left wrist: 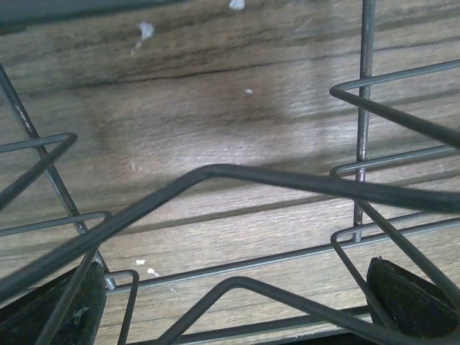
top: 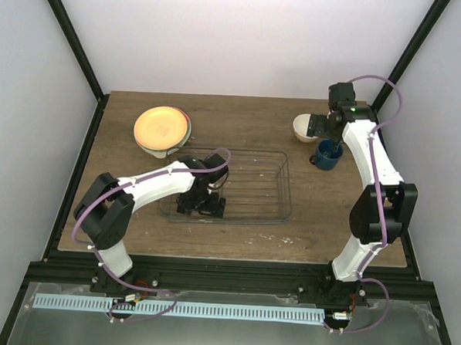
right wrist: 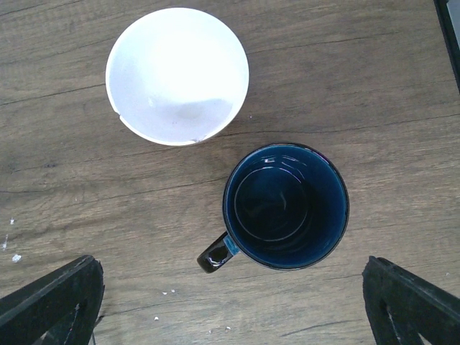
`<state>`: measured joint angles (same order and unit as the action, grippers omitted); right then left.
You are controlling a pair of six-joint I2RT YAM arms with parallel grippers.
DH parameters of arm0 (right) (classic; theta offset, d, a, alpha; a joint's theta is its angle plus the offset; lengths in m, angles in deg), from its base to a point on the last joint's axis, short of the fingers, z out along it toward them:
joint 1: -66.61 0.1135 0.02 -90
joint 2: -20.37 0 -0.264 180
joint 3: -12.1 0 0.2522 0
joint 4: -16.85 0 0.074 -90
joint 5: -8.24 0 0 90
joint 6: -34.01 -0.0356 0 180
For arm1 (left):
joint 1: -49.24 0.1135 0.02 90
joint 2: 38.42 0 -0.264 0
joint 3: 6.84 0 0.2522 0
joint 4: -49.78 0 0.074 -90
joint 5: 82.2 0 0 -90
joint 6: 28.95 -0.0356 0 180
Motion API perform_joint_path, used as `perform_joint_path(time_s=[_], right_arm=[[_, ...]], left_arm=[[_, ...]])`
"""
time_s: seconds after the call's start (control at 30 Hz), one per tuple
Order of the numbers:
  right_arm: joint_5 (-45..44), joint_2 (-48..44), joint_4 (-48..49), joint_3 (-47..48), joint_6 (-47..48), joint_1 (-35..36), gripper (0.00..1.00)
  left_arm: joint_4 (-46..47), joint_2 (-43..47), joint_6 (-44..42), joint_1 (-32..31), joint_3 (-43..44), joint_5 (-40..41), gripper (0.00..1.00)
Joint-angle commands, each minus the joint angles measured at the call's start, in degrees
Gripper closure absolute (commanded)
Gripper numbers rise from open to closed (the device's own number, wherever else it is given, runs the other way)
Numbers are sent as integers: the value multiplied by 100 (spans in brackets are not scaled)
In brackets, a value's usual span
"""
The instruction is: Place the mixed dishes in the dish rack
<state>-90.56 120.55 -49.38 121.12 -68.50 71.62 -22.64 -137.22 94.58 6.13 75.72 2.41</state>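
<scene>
Right gripper (right wrist: 230, 305) hangs over the mug (right wrist: 286, 207), fingers (right wrist: 54, 298) wide apart, nothing held. I'd drop straight down and pinch the rim wall opposite the handle, staying off the bowl (right wrist: 177, 72) just beside it. The mug sits between the fingers, nearer the right one, so centre first. Both are by the table's (top: 241, 115) far right corner. Left gripper (left wrist: 237, 302) is down inside the rack (top: 280, 183), mid-table, fingers apart, empty. Plates (top: 162, 129) are stacked far left.
</scene>
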Motion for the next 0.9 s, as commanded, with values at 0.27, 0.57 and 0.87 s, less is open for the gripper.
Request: perform_joint_path(time_s=[0.27, 0.57, 0.87], right_arm=[[-166, -60, -172, 396, -54, 56, 0], [-190, 24, -141, 426, -35, 86, 0], [-181, 162, -141, 534, 0, 105, 0]], left_arm=[[-154, 468, -30, -96, -443, -170, 0], [-256, 600, 64, -126, -325, -162, 0], [-299, 781, 224, -157, -483, -312, 0]])
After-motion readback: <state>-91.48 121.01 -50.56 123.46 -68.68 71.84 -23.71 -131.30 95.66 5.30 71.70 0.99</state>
